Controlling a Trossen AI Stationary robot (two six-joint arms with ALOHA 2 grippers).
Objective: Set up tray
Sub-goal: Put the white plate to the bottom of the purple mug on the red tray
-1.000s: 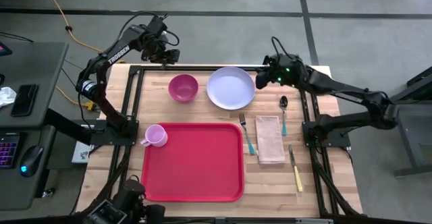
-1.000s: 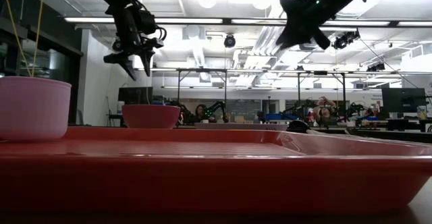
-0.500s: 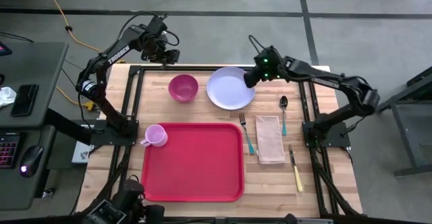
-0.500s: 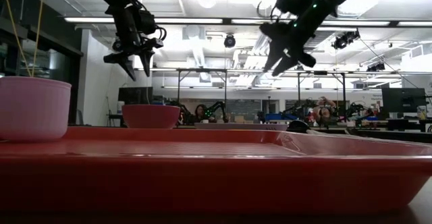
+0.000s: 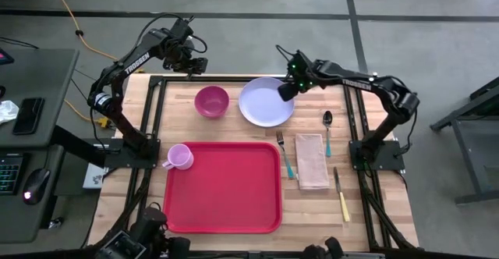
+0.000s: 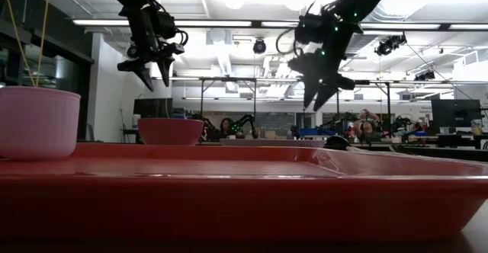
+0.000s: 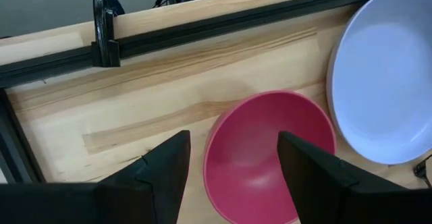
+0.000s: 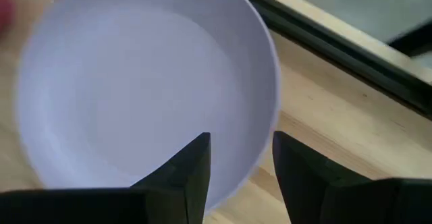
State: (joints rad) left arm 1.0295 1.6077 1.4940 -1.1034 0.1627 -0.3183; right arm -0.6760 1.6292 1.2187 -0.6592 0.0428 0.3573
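Reaching for the plate: the right gripper hangs above the right-hand rim of the round pale lavender plastic plate; its fingers stand parted with the rim showing in the gap between them, and nothing is held
Step in hand, as I judge it: taking the plate by its edge so that it can go onto the tray; the grip is not yet made
Tray: the large flat red plastic tray with rounded corners and a low raised rim lies at 6 o'clock of the table in the high view; bare inside but for the pink cup
Plate: at 12 o'clock, just above the tray's far right corner and apart from it; flat on the light wooden table
Doing it well: come down with one finger inside the rim and one outside; close only when the lip sits between the pads; a shallow bite on a smooth rim may slip, so seat it deep; lift level before swinging toward 6 o'clock
Neighbours to mind: the round magenta plastic bowl sits just beside the plate at its 9 o'clock; the teal-handled spoon lies at its 3 o'clock; the pink plastic cup stands at the tray's 10 o'clock corner
Left arm: the left gripper waits high at 11 o'clock, looking down on the bowl; fingers spread wide and empty
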